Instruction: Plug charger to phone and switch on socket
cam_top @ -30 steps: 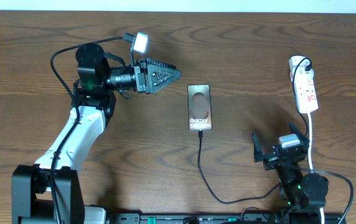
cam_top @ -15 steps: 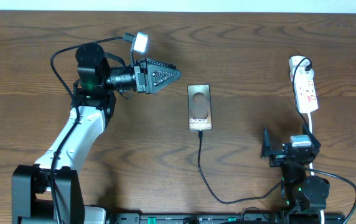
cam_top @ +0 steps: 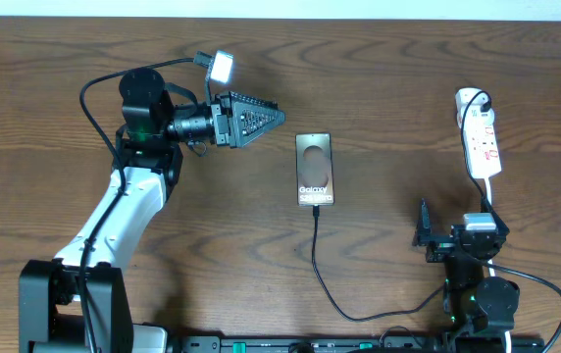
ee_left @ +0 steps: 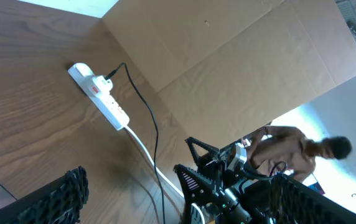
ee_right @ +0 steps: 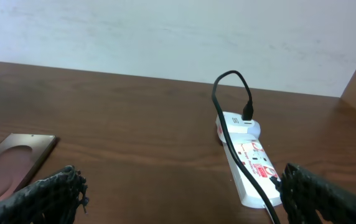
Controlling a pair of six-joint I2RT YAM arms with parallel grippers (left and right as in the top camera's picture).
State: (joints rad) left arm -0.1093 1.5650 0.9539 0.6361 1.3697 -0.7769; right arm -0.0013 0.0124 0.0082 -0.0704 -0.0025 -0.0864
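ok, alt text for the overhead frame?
A phone lies in the middle of a wooden table, with the black charger running from its near edge towards the front. The left gripper points at it from the left. The white socket lies far right, with the right gripper in front of it.

Bare worktop (cam_top: 398, 147) separates phone (cam_top: 315, 169) from socket (cam_top: 481, 143) at three o'clock; the charger (cam_top: 316, 245) cable bars the phone's six o'clock side.

Black charger (cam_top: 316, 240) meeting flat phone (cam_top: 315, 169), white socket (cam_top: 481, 137) well apart
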